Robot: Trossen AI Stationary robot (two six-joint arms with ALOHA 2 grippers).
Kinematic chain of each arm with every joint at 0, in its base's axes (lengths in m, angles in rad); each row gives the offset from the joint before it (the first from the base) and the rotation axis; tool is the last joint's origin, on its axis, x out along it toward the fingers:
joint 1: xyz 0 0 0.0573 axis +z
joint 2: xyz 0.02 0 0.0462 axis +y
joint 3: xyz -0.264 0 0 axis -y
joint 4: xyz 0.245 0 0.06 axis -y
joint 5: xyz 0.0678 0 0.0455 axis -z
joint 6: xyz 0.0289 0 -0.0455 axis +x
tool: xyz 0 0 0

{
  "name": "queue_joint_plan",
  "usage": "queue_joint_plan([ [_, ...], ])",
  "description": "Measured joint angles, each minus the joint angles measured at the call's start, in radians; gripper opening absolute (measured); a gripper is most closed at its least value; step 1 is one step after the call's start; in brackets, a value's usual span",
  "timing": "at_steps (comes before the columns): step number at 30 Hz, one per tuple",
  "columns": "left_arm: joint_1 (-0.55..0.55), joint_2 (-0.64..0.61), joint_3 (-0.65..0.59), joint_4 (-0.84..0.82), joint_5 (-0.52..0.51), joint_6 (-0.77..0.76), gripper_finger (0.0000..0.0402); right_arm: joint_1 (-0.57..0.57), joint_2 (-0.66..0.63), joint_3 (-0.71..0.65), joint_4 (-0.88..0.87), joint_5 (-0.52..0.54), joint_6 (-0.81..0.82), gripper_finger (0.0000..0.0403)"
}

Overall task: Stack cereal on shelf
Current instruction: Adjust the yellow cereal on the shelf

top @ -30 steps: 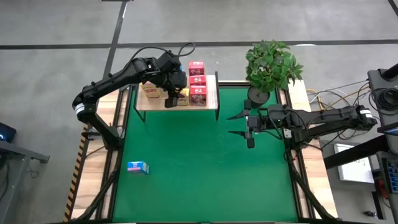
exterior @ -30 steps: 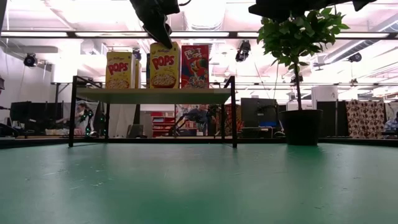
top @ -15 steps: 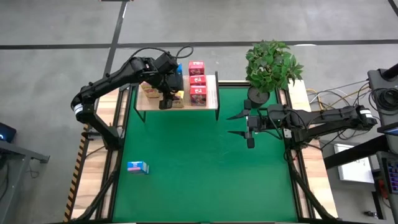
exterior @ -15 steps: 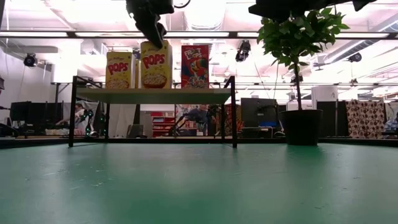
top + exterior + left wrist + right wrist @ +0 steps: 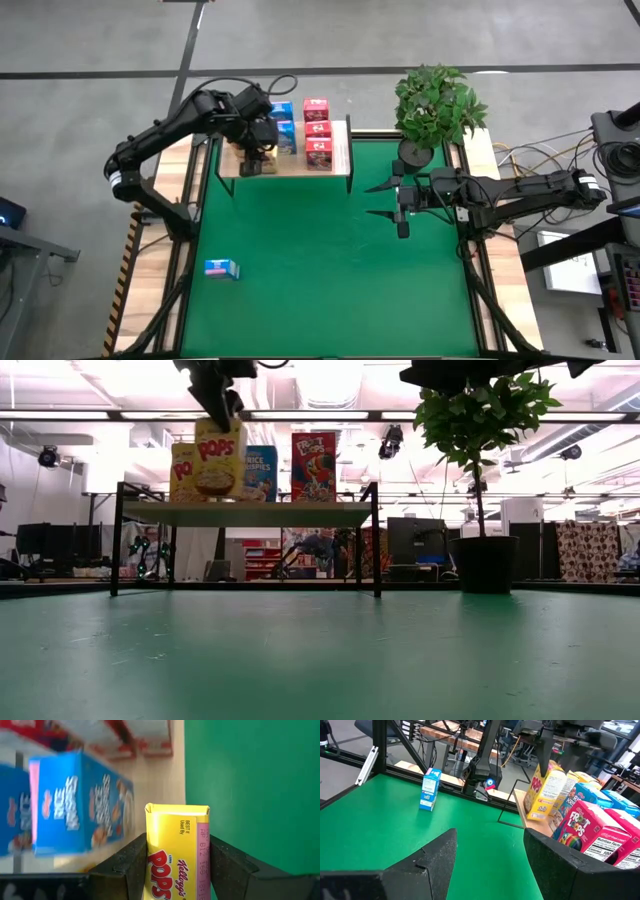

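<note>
The shelf (image 5: 300, 164) stands at the mat's far edge, a light board on thin black posts. On it stand red cereal boxes (image 5: 317, 130), blue ones (image 5: 283, 125) and a yellow one (image 5: 185, 470). My left gripper (image 5: 252, 160) is over the shelf's left part, shut on another yellow cereal box (image 5: 217, 455). A blue box (image 5: 221, 268) stands alone on the mat at the near left. My right gripper (image 5: 372, 200) hangs open at the right, level, above the mat and holding nothing. My left gripper pinches the yellow box between its two fingers (image 5: 127, 867), on two opposite faces at its top end (image 5: 152, 865). The fingers come from above, slanting down. The box hangs below them, slightly tilted, its lower edge (image 5: 215, 496) close over the shelf board; whether it touches, I cannot tell.
A potted plant (image 5: 435, 105) stands at the mat's far right corner, beside the shelf. The green mat (image 5: 330, 280) lies open in the middle and near part. Wooden rims and black frame bars run along both sides.
My left gripper has carried the yellow box toward the table's left edge along the shelf, away from the red boxes. The blue boxes behind it have come into view. The box has tipped slightly from upright.
</note>
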Motion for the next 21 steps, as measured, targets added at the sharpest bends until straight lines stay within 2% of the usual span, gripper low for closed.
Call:
queue_joint_plan([
  [7,0.041,-0.037,0.000,-0.068,-0.011,-0.007,0.0164,0.000,0.000,0.000,0.000,0.000,0.000,0.0221],
  [21,0.090,-0.110,-0.010,-0.093,-0.010,-0.019,0.0164,0.000,0.000,0.000,-0.008,0.000,0.007,0.0221],
])
